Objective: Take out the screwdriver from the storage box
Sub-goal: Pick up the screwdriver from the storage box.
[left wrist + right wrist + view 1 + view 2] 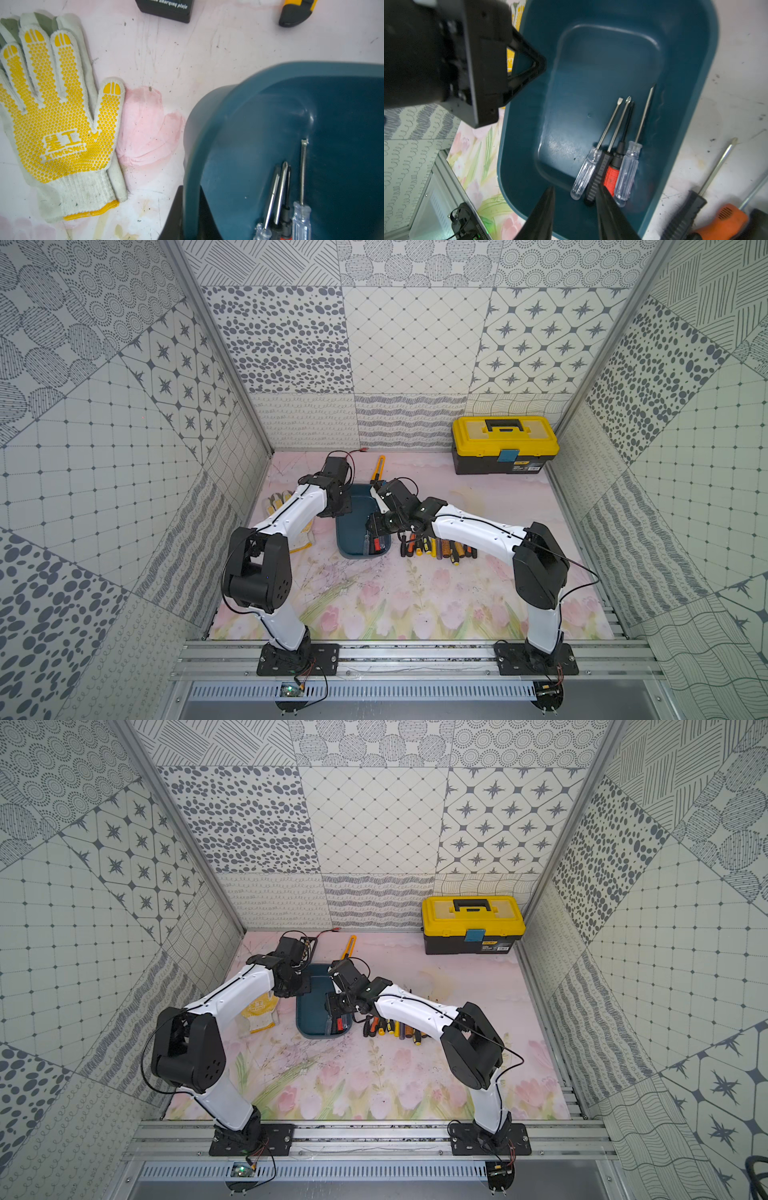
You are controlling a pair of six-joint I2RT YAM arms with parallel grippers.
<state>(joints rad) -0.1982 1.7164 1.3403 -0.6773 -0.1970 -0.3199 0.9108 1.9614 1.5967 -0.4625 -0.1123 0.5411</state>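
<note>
So the right gripper (pixel 575 207) is hanging over the near end of the teal storage box (pixel 691 116), jaws partly apart with nothing between them. Four screwdrivers sit bunched together in that end of the box: a clear-handled flathead (pixel 584 172), a black ribbed-handle one (pixel 598 176), a red-and-black one (pixel 611 176), and another clear-handled one (pixel 627 172). All the shafts point toward the far end of the box.

The left gripper (pixel 190 216) is clamped shut on the storage box's side rim, which I'd guess is there to stop the box sliding. Good idea to hold that.

For the pick, I'd go for an outer screwdriver, probably the clear flathead, since it has free floor on one side. The handles are touching, so a finger has to wedge into a tight seam on the other side. Straddle the handle across its width, drop straight down, and close slowly. Clear plastic is slick and round, so it could roll or squirt out.

Outside the box, just beside its right wall, a row of screwdrivers (pixel 436 547) is already laid out.
</note>
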